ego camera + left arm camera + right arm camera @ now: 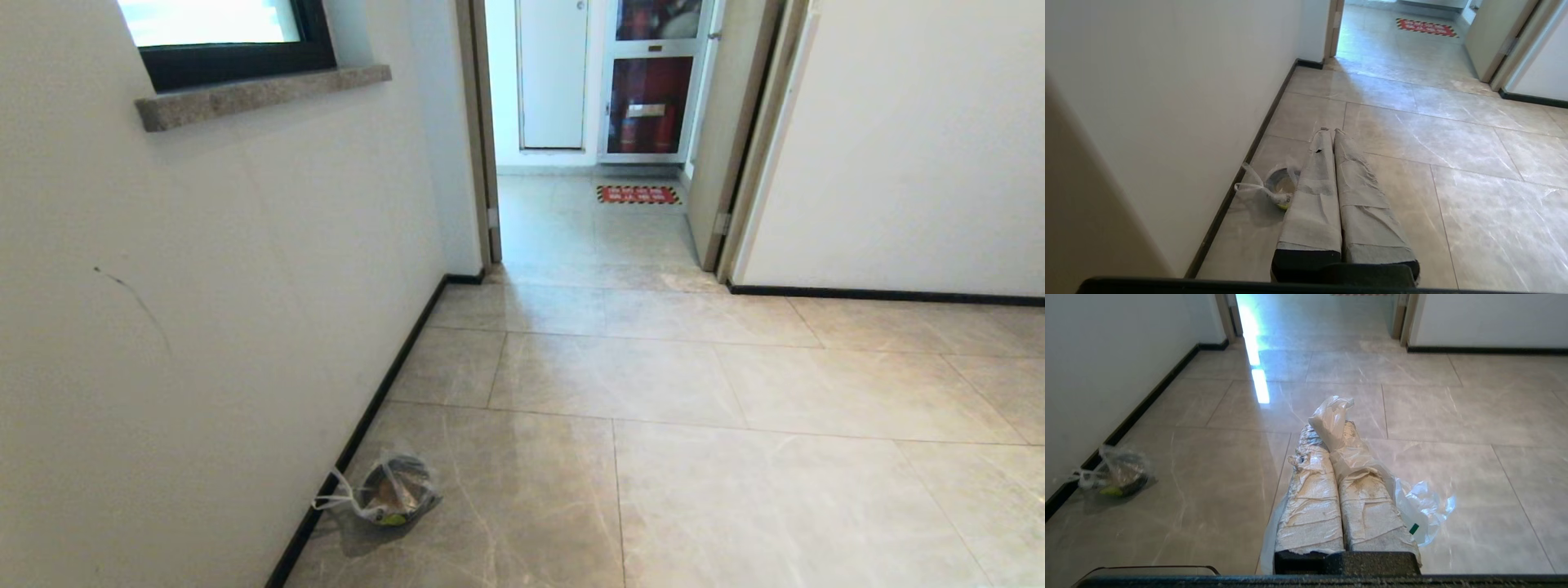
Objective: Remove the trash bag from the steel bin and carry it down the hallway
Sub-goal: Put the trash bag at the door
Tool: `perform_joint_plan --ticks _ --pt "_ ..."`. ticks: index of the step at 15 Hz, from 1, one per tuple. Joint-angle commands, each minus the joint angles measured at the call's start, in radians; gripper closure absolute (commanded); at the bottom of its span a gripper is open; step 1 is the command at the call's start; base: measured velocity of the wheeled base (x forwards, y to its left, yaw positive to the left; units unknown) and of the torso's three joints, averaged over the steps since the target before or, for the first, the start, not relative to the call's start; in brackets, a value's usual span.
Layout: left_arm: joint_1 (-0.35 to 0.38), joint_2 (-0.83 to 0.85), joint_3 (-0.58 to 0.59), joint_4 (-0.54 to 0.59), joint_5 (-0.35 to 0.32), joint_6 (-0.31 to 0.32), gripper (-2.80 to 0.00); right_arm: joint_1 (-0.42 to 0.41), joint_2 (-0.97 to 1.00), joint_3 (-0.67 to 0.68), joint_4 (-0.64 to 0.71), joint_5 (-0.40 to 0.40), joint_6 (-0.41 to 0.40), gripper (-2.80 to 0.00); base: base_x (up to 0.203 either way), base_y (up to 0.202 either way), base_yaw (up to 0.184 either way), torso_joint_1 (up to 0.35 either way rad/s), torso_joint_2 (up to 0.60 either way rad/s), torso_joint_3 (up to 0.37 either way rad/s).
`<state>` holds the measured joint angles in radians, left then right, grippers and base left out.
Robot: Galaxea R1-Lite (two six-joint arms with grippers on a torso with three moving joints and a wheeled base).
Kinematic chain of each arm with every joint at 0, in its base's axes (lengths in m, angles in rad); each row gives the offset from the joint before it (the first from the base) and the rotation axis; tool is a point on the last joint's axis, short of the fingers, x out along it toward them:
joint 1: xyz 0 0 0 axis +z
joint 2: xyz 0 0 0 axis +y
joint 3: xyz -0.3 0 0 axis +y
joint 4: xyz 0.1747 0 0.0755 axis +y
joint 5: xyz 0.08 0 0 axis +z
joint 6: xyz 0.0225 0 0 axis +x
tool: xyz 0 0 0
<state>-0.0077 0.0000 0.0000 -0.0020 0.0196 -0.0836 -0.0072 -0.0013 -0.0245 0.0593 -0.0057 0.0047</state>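
Ahead of me: clear cellophane bundle [392, 490] on hallway [653, 392] tiles, touching the black baseboard [367, 408].

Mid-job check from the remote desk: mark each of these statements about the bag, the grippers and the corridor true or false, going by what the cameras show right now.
1. The right gripper is shut on the trash bag. True.
2. The left gripper holds a bag. False: its fingers are shut with nothing between them.
3. A small tied clear bag lies on the floor by the left wall's baseboard. True.
4. The doorway ahead is blocked by a closed door. False: it stands open.
5. The steel bin stands in the head view. False: no bin shows.
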Motion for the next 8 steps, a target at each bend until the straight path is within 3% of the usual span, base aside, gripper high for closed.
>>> perform_joint_plan --ticks 1,8 --pt "0.0 0.0 0.0 -0.001 0.0 -0.001 0.0 0.0 0.0 0.0 0.001 0.0 0.0 0.0 0.191 0.0 0.003 0.006 0.0 0.004" --pt "0.0 0.0 0.0 -0.001 0.0 -0.001 0.0 0.0 0.0 0.0 0.001 0.0 0.0 0.0 0.19 0.0 0.0 0.003 0.0 0.006"
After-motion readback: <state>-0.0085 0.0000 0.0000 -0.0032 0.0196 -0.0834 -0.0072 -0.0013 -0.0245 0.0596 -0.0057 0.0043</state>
